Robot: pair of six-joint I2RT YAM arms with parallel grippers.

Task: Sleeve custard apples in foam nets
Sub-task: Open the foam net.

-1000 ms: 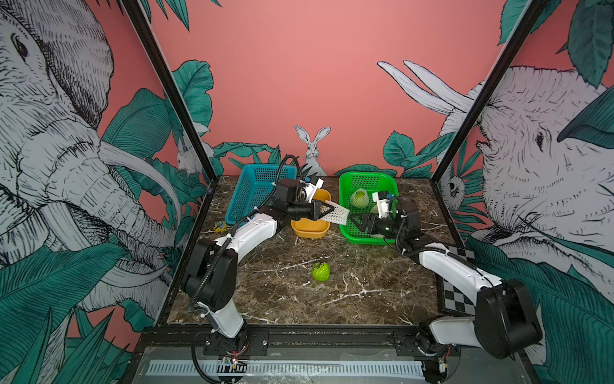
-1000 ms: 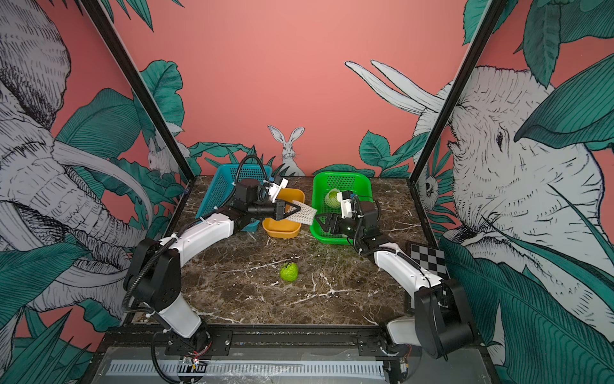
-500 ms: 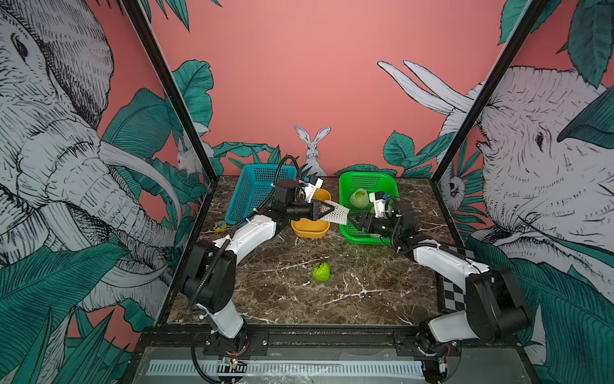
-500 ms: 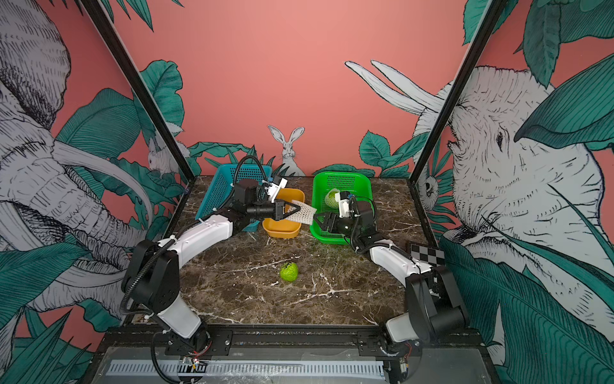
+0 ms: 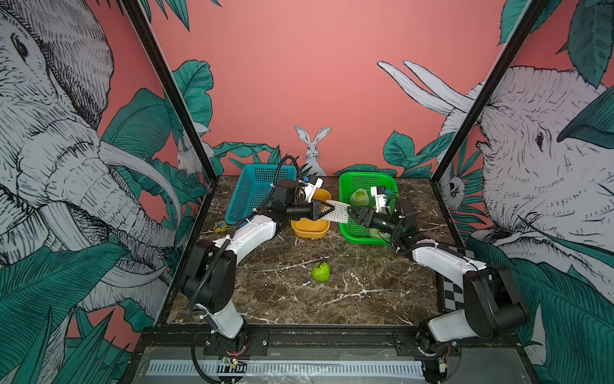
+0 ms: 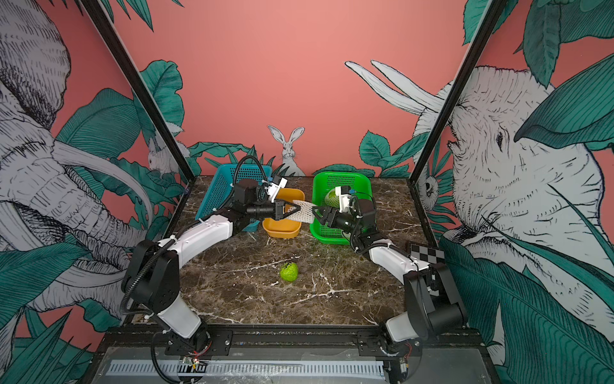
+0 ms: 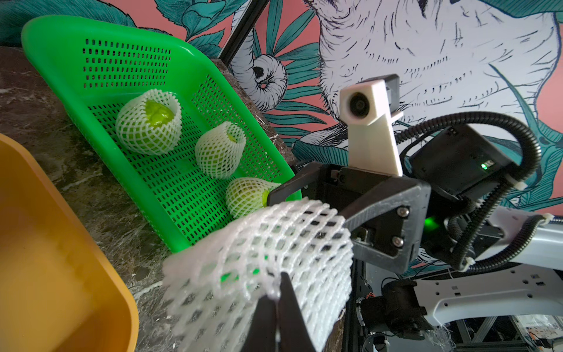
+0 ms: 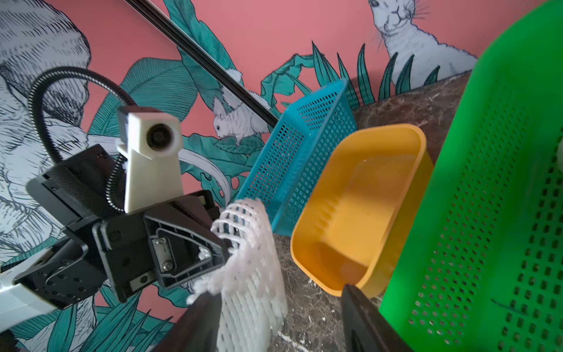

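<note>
The left jaws are clenched on one end of a foam net point(image 5: 337, 212), holding it in the air between the orange tub point(image 5: 310, 232) and the green basket point(image 5: 365, 175). The right jaws stand spread around the net's other end (mesh close against one finger, not pinched). Three sleeved custard apples point(image 7: 149, 126) lie in the green basket. A bare custard apple point(image 5: 321, 271) sits on the counter point(image 5: 282, 299), well apart from both jaws.

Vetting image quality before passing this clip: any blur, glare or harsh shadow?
Left wrist view: the foam net near the lens is soft, the sleeved custard apples sharp. Right wrist view: the green basket looks oversaturated, its near rim soft. In both top views: even light, the bare custard apple casting a faint shadow.
</note>
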